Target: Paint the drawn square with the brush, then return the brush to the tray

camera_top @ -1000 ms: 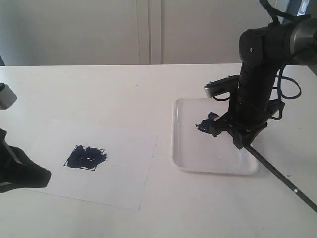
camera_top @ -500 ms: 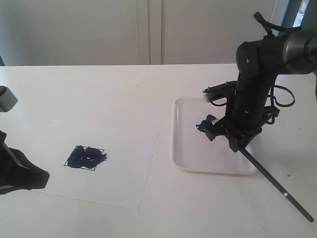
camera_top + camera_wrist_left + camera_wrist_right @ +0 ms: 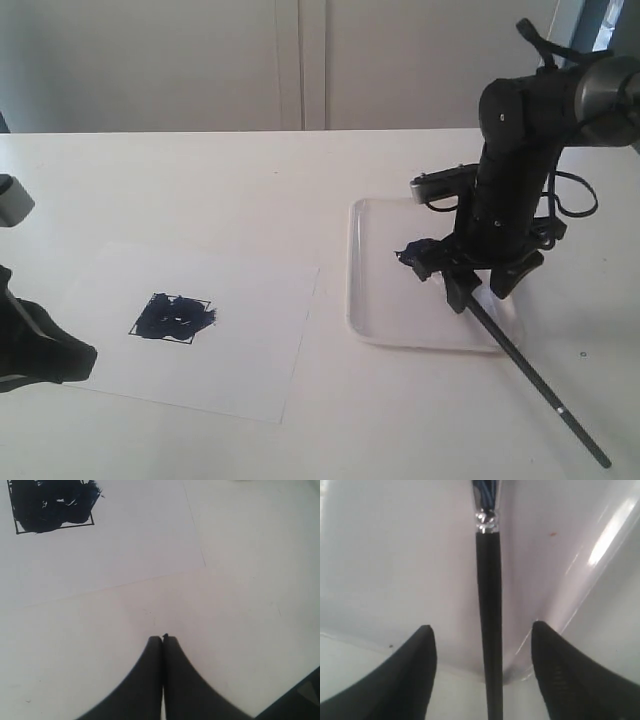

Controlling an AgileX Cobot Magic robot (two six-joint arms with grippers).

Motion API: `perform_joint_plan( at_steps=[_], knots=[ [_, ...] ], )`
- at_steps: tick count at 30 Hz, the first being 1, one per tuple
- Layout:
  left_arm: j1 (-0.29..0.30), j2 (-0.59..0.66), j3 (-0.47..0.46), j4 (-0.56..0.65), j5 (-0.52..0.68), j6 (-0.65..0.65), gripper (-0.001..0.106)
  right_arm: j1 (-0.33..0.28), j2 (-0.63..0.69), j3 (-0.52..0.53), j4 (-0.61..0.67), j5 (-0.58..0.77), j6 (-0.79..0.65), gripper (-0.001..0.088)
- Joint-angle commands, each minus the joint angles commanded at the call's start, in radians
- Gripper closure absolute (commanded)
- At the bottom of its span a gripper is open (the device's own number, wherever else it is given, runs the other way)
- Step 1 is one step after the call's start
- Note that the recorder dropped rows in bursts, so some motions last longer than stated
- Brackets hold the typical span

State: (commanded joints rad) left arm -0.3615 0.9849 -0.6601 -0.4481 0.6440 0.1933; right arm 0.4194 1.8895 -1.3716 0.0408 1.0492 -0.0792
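The drawn square (image 3: 172, 317) is smeared dark blue-black on the white paper sheet (image 3: 250, 350); it also shows in the left wrist view (image 3: 50, 505). The brush (image 3: 530, 372) lies slanted, its bristle end in the tray (image 3: 385, 305) and its black handle crossing the rim onto the table. My right gripper (image 3: 483, 285) hangs over the tray's near right corner, open. In the right wrist view the brush (image 3: 490, 605) runs between the spread fingers of the right gripper (image 3: 482, 626) without touching them. My left gripper (image 3: 162, 639) is shut on nothing, high over the bare table near the paper.
A dark paint blob (image 3: 415, 252) sits in the tray beside the right arm. The left arm (image 3: 40, 350) rests at the table's left front edge. A pale wall runs behind the white table (image 3: 250, 190).
The right gripper's fingers have spread and let go of the brush. The handle has dropped onto the table, its free end swinging left. The left arm has barely moved.
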Motion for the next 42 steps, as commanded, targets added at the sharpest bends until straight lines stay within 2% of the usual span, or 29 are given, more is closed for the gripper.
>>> perform_joint_plan(
  at_steps=[7, 12, 18, 22, 24, 27, 28, 31, 34, 36, 39, 42],
  knots=[
    [0.0, -0.015, 0.0, 0.008, -0.007, 0.002, 0.105, 0.0, -0.295, 0.013, 0.068, 0.069, -0.007, 0.0327],
    [0.0, -0.124, 0.0, 0.008, -0.055, -0.014, 0.105, 0.0, -0.637, 0.074, 0.086, -0.005, -0.061, 0.0329],
    [0.0, -0.332, 0.002, 0.008, -0.099, -0.021, 0.105, 0.0, -1.074, 0.222, 0.171, -0.23, -0.125, 0.0364],
    [0.0, -0.438, 0.009, 0.008, -0.154, 0.027, 0.105, 0.0, -1.318, 0.347, 0.25, -0.355, -0.239, 0.037],
    [0.0, -0.485, 0.036, 0.008, -0.216, 0.078, 0.105, 0.0, -1.441, 0.43, 0.281, -0.397, -0.25, 0.037],
    [0.0, -0.55, 0.097, 0.002, -0.234, 0.191, 0.105, 0.0, -1.571, 0.494, 0.304, -0.405, -0.259, 0.0383],
    [0.0, -0.594, 0.117, -0.048, -0.213, 0.205, 0.105, 0.0, -1.635, 0.514, 0.371, -0.382, -0.258, 0.0399],
    [0.0, -0.701, 0.14, -0.075, -0.189, 0.215, 0.105, 0.0, -1.734, 0.554, 0.435, -0.355, -0.258, 0.0437],
    [0.0, -0.734, 0.252, -0.037, -0.355, 0.233, 0.105, 0.0, -1.78, 0.655, 0.312, -0.359, -0.258, 0.0443],
    [0.0, -0.728, 0.335, -0.024, -0.463, 0.25, 0.105, 0.0, -1.778, 0.726, 0.292, -0.356, -0.258, 0.0443],
    [0.0, -0.726, 0.398, -0.014, -0.651, 0.258, 0.105, 0.0, -1.778, 0.86, 0.203, -0.392, -0.258, 0.0443],
    [0.0, -0.726, 0.414, -0.014, -0.632, 0.227, 0.105, 0.0, -1.778, 0.932, 0.207, -0.381, -0.258, 0.0443]
  ],
)
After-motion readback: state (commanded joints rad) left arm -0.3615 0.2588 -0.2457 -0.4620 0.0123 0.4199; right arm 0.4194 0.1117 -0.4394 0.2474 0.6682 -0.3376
